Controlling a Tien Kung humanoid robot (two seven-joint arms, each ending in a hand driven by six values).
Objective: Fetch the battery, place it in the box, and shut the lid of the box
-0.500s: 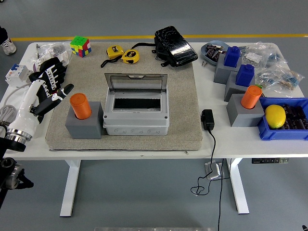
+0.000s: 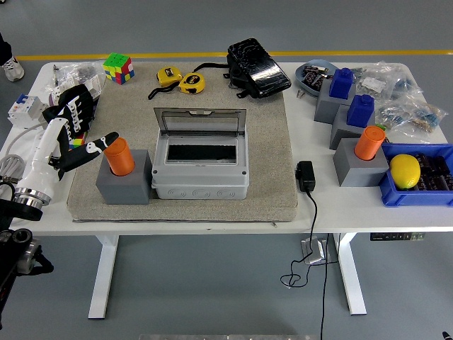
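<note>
left hand [image 2: 79,127] open beside the orange battery [image 2: 119,156], thumb tip pretty much at its top, battery upright in a grey holder [image 2: 124,180], grey box [image 2: 200,159] just right of it with lid [image 2: 200,121] up, all on a beige mat [image 2: 269,142]

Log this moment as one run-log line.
left robot hand: open, beside orange battery | battery: upright in gray holder | box: lid open

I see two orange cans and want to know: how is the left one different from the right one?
The left can sits on a gray block on the mat, with the robot's left hand right beside it. The right can sits on a gray block on bare table, next to a blue bin, with no hand near. Both are orange, upright cylinders.
</note>
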